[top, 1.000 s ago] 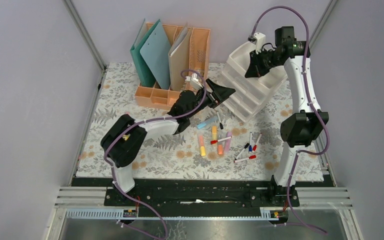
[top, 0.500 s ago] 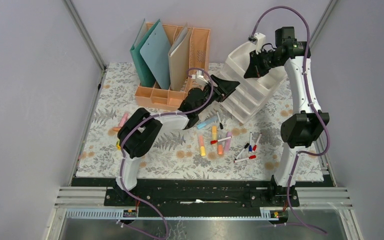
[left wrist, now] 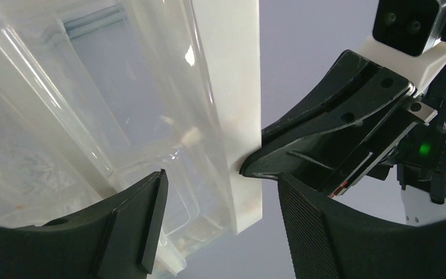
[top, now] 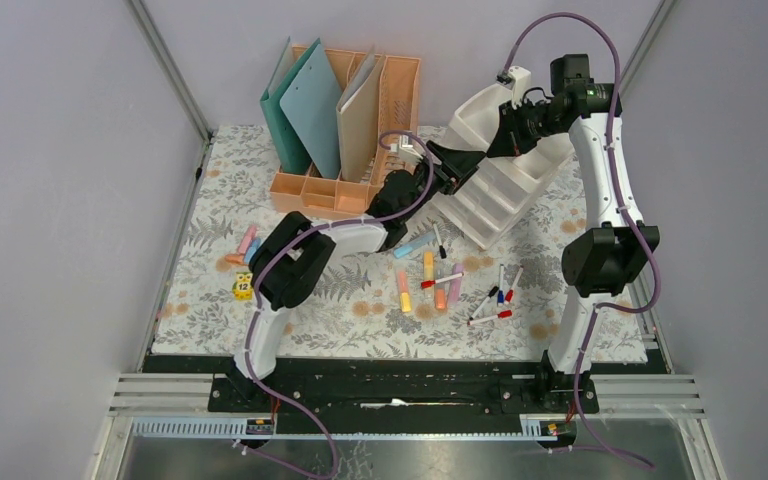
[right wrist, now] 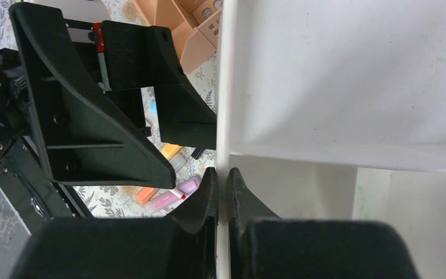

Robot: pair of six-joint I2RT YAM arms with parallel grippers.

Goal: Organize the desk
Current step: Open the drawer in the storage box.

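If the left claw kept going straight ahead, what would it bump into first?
The white drawer unit: its side wall sits just ahead of the open left gripper's fingers, so it would probably hit that right away.

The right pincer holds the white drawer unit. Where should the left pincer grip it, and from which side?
Probably the thin white side wall, at its free edge, coming from the side of the peach file rack, one finger inside the white drawer unit and one outside. The wall is a flat panel; the open left pincer is still outside it, near where the right pincer is shut.
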